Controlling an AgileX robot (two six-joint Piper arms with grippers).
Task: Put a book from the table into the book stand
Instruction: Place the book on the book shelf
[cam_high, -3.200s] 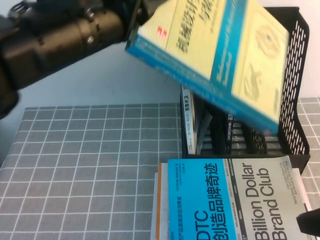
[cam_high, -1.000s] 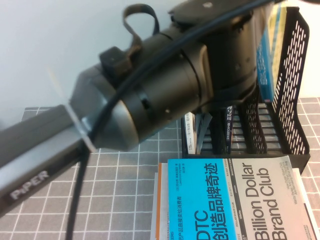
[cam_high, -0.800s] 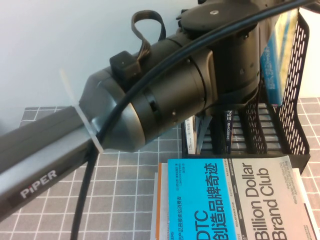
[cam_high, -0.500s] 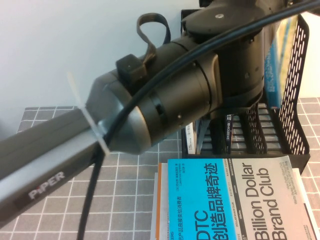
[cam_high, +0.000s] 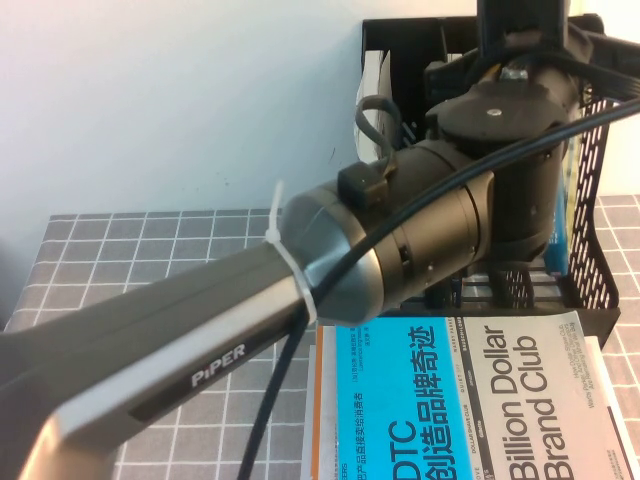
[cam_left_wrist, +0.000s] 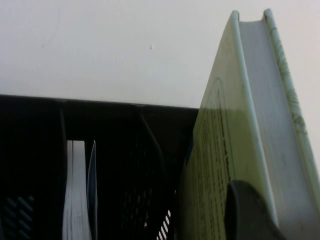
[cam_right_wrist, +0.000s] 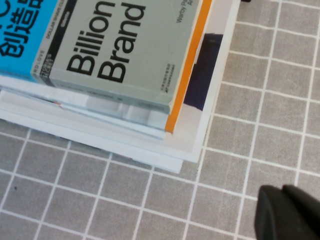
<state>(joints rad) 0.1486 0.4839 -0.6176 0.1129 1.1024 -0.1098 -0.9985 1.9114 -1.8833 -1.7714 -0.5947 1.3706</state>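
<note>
Since half a second ago the left arm has reached further toward the book stand (cam_high: 590, 150) at the table's two o'clock, and more of its grey "PiPER"-marked link now crosses the high view. The arm's wrist covers most of the stand's middle, so from above only a thin blue and pale sliver of the book (cam_high: 562, 210) shows, upright in the rightmost slot against the perforated side wall. The left claw (cam_left_wrist: 260, 220) itself is hidden from above; the wrist camera shows one dark finger (cam_left_wrist: 247, 212) pressed against the book's yellow-green cover, with the page edges beside it. It appears clenched on the book. Faint line drawings and dark lettering on that cover are too oblique to read. Another slot holds thin white-edged books (cam_left_wrist: 77, 195).

At the table's (cam_high: 150, 260) five o'clock lies a stack topped by the cyan-and-grey book (cam_high: 470, 400), reading "DTC" with Chinese characters and "Billion Dollar Brand Club"; its lower part is cut off. The right claw (cam_right_wrist: 287, 212) hovers over the grid cloth near that stack's corner, only a dark tip in view, and I cannot tell its state.
</note>
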